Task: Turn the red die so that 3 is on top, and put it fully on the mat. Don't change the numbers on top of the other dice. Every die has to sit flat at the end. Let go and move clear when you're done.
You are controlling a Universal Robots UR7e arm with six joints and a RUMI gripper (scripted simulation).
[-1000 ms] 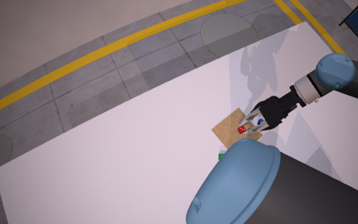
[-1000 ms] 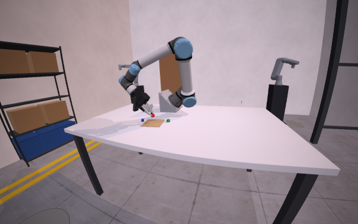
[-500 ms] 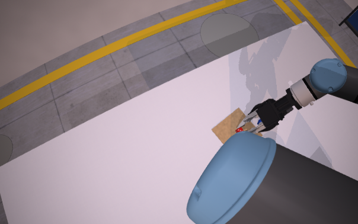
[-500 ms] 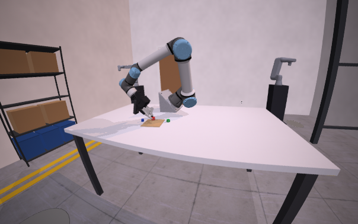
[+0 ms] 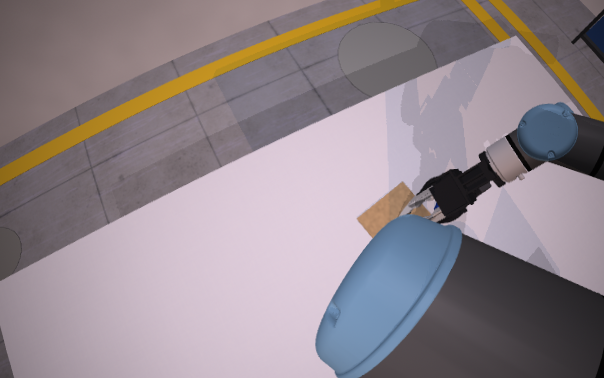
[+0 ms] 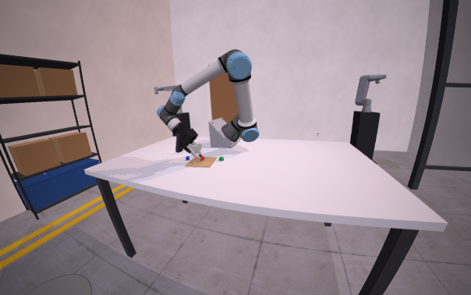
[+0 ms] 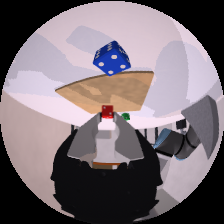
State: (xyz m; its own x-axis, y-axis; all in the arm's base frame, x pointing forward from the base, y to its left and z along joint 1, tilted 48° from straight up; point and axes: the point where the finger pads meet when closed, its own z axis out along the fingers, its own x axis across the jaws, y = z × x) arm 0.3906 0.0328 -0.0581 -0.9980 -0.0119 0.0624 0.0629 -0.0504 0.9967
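From above, the arm's big blue joint hides much of the cork mat; the tool reaches over it, a speck of blue beside its fingers.

From across the room, the tool is clenched on the red die, low over the mat near the worktop's far left corner, probably to set it down. The blue die and green die flank the mat.

At the wrist, the red die sits pinched between the fingers; its top number is unreadable.
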